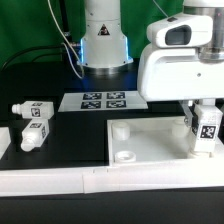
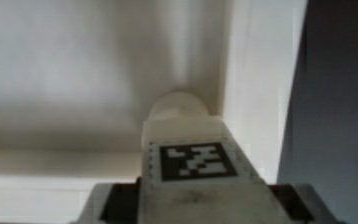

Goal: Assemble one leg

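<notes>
The end effector (image 1: 204,140) is clamped on the leg (image 1: 207,128), holding it upright with its narrow end (image 2: 179,108) pointing down over the white panel's (image 1: 150,143) corner at the exterior view's right, apparently to seat it in a socket.

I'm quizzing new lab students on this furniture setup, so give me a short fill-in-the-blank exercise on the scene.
1. The gripper is shut on a ____.
2. The held leg hangs over the flat white ____ with round sockets.
3. On the exterior view's left, ____ loose legs lie on the table.
4. The marker board lies in front of the robot's ____.

Missing words: leg; panel; two; base
</notes>
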`<state>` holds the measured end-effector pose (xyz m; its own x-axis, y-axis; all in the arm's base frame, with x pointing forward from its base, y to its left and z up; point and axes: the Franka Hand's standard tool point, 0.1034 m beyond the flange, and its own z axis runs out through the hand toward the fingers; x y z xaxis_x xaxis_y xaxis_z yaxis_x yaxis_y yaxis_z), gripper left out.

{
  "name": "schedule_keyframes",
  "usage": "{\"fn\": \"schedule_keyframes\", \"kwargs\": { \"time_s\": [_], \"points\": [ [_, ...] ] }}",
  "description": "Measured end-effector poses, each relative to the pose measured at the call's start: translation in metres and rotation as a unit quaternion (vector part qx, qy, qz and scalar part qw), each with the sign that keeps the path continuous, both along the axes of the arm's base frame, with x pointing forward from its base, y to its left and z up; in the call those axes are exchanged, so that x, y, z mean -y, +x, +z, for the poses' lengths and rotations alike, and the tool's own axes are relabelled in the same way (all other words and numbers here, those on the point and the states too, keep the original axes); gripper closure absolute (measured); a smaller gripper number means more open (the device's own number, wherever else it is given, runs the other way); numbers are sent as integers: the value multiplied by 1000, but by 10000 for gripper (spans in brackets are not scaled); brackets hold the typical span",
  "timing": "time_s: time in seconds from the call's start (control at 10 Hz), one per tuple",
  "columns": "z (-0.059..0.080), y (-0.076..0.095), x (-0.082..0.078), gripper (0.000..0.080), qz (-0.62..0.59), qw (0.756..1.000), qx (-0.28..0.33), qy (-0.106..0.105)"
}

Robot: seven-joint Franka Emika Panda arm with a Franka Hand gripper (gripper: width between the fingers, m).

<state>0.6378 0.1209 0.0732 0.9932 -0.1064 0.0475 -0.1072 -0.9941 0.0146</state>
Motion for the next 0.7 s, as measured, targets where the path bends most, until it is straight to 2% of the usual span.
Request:
{"fn": "schedule_keyframes", "kwargs": {
  "time_s": [0.3, 0.4, 0.6, 0.7],
  "points": [
    [-2, 1, 3, 512, -191, 981, 17, 13],
    [-3, 1, 6, 512, -279, 960, 14, 26],
    [-3, -3, -2, 512, -429, 902, -7, 42],
    [-2, 0, 0, 512, -489, 870, -20, 66]
  ]
}}
